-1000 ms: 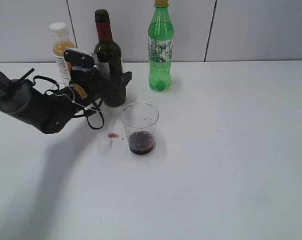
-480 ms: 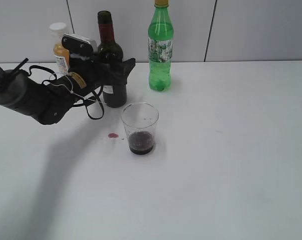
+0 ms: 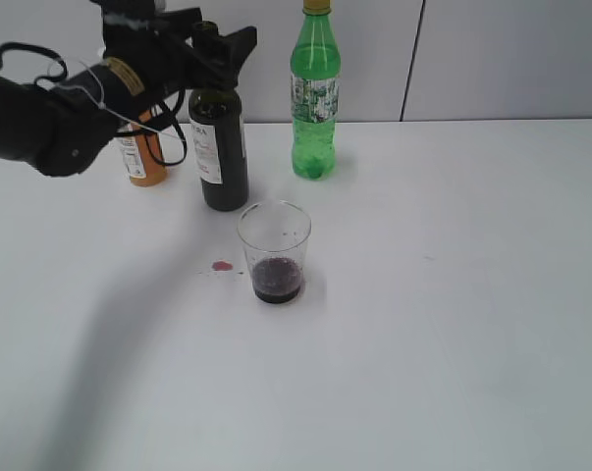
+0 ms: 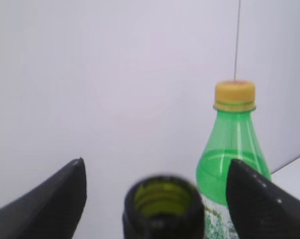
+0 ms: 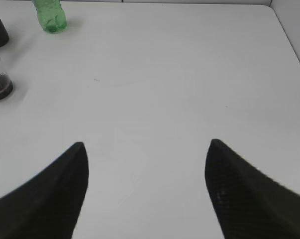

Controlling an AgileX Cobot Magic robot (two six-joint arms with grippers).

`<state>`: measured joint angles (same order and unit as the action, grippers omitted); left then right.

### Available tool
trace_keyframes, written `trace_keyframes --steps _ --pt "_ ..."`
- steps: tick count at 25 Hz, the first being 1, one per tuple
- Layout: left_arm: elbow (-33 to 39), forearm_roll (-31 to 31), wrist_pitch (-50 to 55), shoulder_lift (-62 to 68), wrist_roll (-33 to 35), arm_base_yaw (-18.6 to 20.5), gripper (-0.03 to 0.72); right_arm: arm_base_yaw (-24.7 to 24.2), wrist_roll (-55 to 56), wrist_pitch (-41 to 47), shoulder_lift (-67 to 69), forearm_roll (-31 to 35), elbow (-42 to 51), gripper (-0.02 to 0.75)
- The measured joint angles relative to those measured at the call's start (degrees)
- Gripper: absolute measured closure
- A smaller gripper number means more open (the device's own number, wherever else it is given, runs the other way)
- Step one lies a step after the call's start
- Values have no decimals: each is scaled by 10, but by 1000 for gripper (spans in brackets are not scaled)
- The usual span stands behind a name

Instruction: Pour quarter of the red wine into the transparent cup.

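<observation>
Jaws of the left gripper stand wide open around the red wine bottle's neck, gripping nothing; sideways drift risks toppling it near the counter's rear edge.

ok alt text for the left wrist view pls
The open mouth of the dark wine bottle sits low in the centre, between the left gripper's two spread black fingers, neither touching it. Behind to the right stands a green soda bottle with a yellow cap, against a pale wall.
</observation>
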<state>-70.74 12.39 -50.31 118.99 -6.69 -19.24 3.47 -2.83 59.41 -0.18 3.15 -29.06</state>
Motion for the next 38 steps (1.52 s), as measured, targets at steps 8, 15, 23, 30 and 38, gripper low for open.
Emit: trace_keyframes --steps 8,15,23,30,38 --pt "0 20 136 -148 -4 0 20 0 0 0 0 1 0 154" --pt "0 21 551 -314 -10 0 33 0 0 0 0 2 0 154" --pt "23 -38 1006 -441 11 30 50 0 0 0 0 2 0 154" --pt "165 -112 1089 -557 67 129 62 0 0 0 0 2 0 154" --pt "320 -130 1133 -762 64 135 71 0 0 0 0 9 0 154"
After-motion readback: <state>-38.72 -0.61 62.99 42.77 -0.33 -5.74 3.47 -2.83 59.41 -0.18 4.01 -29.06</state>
